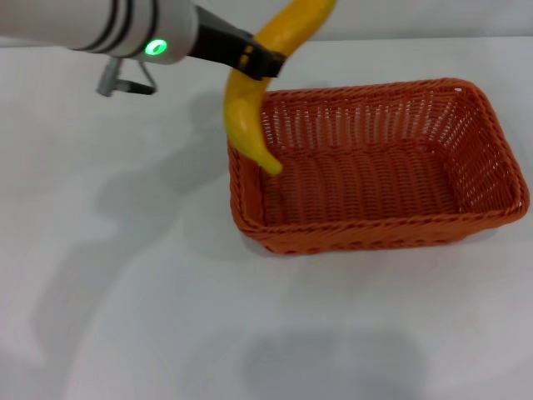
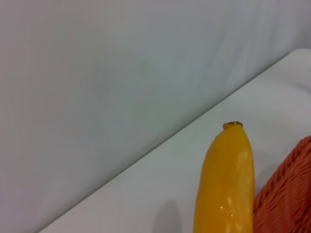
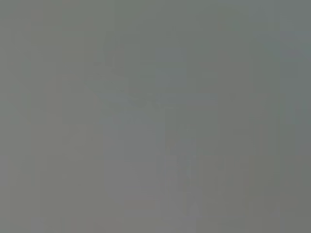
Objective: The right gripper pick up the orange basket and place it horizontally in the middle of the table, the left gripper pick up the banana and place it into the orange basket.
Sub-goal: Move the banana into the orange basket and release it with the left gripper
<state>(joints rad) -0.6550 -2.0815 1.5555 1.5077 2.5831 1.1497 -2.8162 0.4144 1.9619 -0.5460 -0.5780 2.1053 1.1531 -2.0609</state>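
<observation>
Table, white and bare around the orange basket, which already lies lengthwise mid-surface. I have the left gripper clamped on the banana, hanging over the basket's left end. Next I'd lower and release inside. Right gripper: out of view.

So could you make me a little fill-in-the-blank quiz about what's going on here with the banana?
1. The left gripper is shut on the ____.
2. The banana hangs over the ____ end of the orange basket.
3. The basket rests on a ____ table.
4. Inside, the basket is ____.

Missing words: banana; left; white; empty
</observation>
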